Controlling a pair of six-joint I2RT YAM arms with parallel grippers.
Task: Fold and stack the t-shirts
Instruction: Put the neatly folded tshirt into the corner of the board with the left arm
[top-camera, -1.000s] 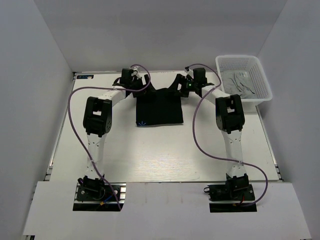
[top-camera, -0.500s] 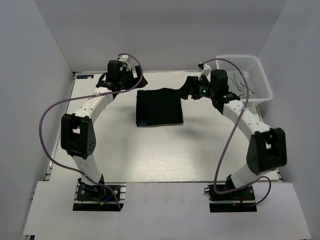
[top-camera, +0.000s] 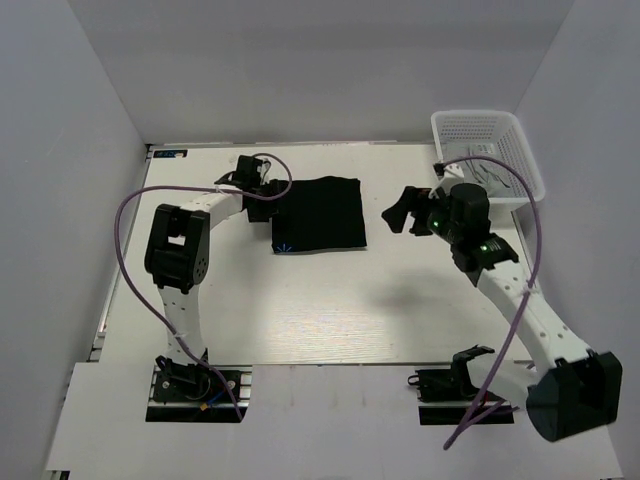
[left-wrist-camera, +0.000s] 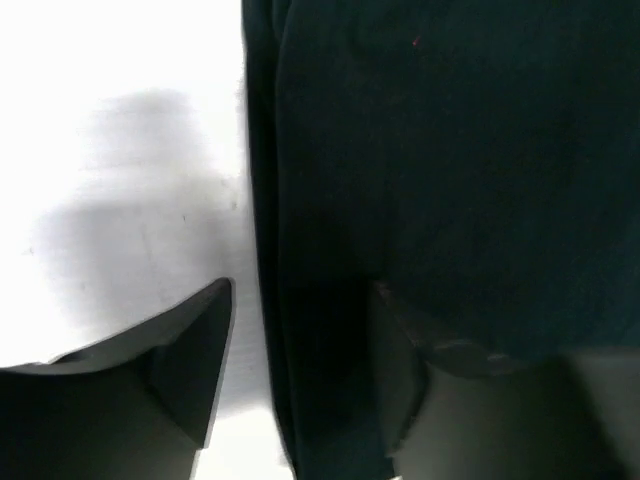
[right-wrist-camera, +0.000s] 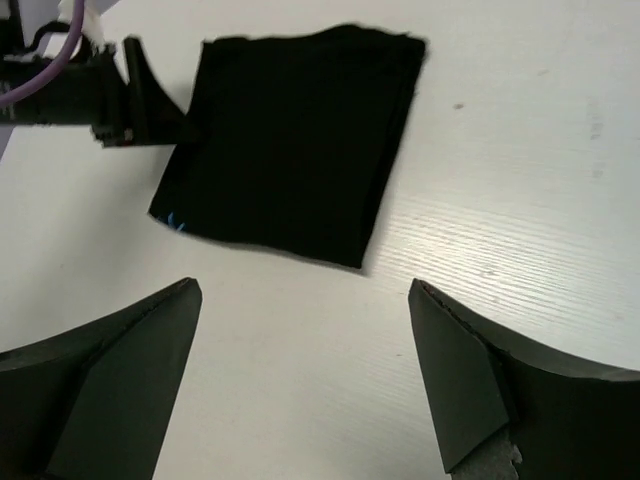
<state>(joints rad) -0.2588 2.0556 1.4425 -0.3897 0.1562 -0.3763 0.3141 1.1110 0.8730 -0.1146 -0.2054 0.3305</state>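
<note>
The black t-shirt (top-camera: 318, 213) lies folded into a flat, roughly square packet on the white table (top-camera: 300, 320), toward 12 o'clock from the table's middle. A small blue mark (top-camera: 281, 247) shows at its 7 o'clock corner. The left claw (top-camera: 266, 208) sits at the packet's 9 o'clock edge. In the left wrist view this claw (left-wrist-camera: 300, 290) is released: its jaws stand apart astride that edge, one finger (left-wrist-camera: 180, 350) over bare table and the other (left-wrist-camera: 420, 380) over the dark cloth. Whether either finger touches the cloth cannot be told. The right claw (top-camera: 403, 208) hangs at 3 o'clock from the packet, apart from it. It is also released, with jaws spread wide and nothing between them. In the right wrist view the whole packet (right-wrist-camera: 295, 140) shows beyond the right claw (right-wrist-camera: 303, 290). The white mesh basket (top-camera: 520, 150) stands at the table's 2 o'clock corner. The light grey t-shirt (top-camera: 490, 172) lies crumpled inside it, partly hidden by the right arm's purple cable (top-camera: 530, 250).
</note>
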